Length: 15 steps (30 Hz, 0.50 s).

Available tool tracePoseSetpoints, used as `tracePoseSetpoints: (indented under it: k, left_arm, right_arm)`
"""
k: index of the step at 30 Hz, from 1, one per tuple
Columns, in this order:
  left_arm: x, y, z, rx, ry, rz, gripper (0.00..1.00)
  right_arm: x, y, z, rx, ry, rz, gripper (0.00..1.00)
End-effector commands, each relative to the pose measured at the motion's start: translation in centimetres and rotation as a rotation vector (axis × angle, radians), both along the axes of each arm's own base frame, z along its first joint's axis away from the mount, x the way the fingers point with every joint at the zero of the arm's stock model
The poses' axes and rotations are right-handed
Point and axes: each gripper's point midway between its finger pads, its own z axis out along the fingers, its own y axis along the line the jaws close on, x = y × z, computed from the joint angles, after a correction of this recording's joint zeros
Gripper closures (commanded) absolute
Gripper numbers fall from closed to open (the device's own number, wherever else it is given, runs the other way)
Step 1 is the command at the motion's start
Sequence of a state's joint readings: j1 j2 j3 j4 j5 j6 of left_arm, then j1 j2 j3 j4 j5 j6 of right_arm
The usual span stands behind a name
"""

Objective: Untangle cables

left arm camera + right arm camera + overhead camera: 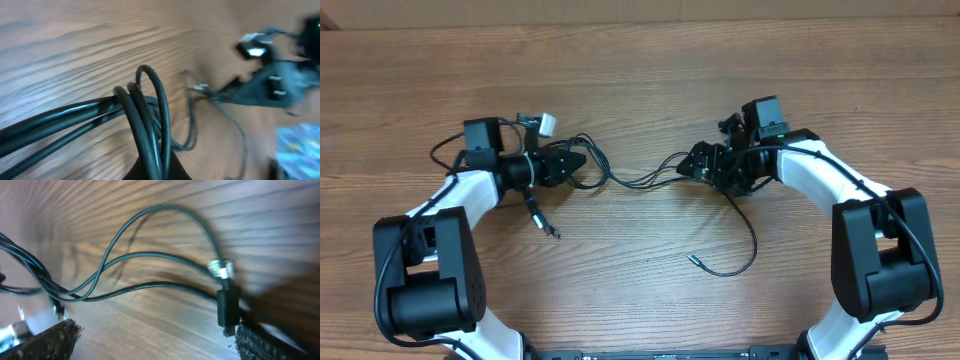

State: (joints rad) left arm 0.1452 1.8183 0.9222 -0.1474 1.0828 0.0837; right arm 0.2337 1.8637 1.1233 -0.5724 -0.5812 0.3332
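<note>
No readable text, labels or numbers

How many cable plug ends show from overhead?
2: silver-tipped end in front of the left arm; another end at centre front. Others may be hidden.

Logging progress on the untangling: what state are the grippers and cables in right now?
Left gripper: shut on the cables.
Right gripper: open, cables between its fingers, not gripped.
Cables: tangled, strung between the two grippers.
Silver-tipped end: loose on the table.
</note>
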Motion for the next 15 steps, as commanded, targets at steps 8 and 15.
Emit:
tracePoseSetpoints:
  k: [8,15]
  left_arm:
    - [-2.6,-0.9,4.1,-0.249,-0.181,-0.181,0.96]
    - [-3.1,-1.3,5.0,-0.299,-0.19,-0.211,0.96]
  right_arm:
    - [-2.1,7.9,1.6,0.084,-0.151,0.244,0.0]
    - [-2.4,12.6,3.3,0.147,-0.298,0.346,0.0]
